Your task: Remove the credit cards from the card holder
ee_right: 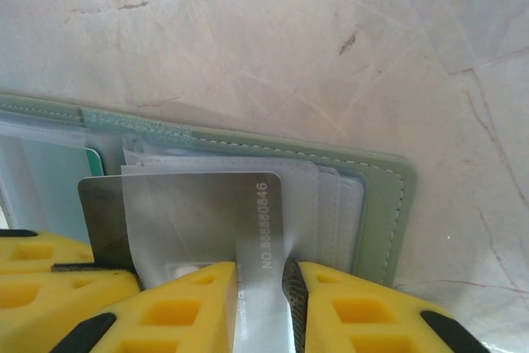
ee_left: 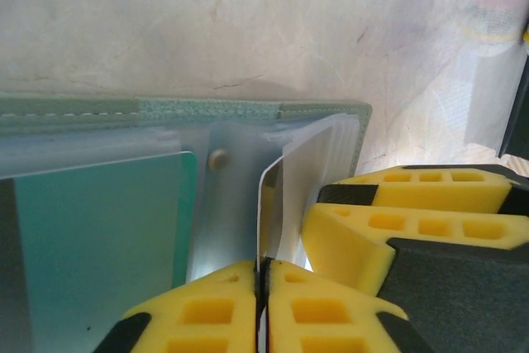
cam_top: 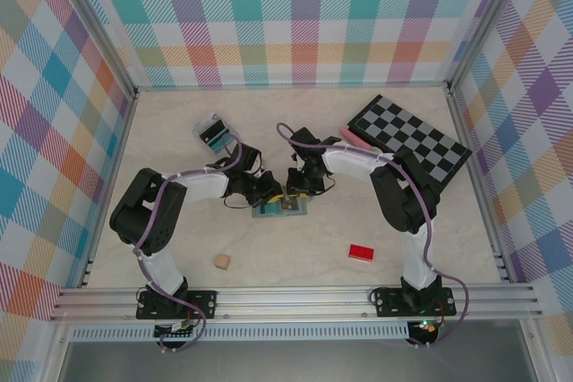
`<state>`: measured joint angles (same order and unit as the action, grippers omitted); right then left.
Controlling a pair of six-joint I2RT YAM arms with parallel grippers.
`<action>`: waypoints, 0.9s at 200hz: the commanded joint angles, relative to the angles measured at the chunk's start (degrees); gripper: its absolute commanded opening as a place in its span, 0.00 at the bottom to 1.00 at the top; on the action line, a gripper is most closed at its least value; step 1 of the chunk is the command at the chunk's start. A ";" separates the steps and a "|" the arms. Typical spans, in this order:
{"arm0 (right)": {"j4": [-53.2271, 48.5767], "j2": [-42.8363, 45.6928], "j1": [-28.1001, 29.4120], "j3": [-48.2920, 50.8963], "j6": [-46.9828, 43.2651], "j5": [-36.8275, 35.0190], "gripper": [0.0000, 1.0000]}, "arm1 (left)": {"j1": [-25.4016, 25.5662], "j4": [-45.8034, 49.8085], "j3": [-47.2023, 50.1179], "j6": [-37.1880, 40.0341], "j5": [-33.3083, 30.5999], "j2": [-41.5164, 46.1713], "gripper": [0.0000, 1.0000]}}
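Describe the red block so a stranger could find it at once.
Start at the checkered board at the far right of the table and come toward the near edge. Beside the right arm lies the red block. It is flat and bright red; the cube on the left side is tan.

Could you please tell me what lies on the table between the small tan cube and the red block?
Nothing: in the top external view, the table between the tan cube and the red block is bare.
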<state>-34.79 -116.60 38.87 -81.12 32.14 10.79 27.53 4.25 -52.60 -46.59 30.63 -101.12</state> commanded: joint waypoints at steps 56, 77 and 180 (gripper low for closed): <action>-0.18 -1.26 0.07 1.49 0.64 -2.69 0.25 | -3.02 6.33 2.67 5.70 -1.79 5.91 0.00; 1.60 0.14 -0.18 2.63 0.57 -2.08 0.25 | -3.60 10.07 2.34 8.18 -3.14 8.27 0.00; 28.87 13.08 -8.08 12.17 6.62 31.82 0.51 | -7.24 8.84 0.06 8.56 5.01 21.79 0.00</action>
<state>-15.05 -103.96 32.12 -69.73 34.96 29.08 21.78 16.97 -50.92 -36.56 29.36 -81.91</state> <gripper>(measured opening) 0.498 0.041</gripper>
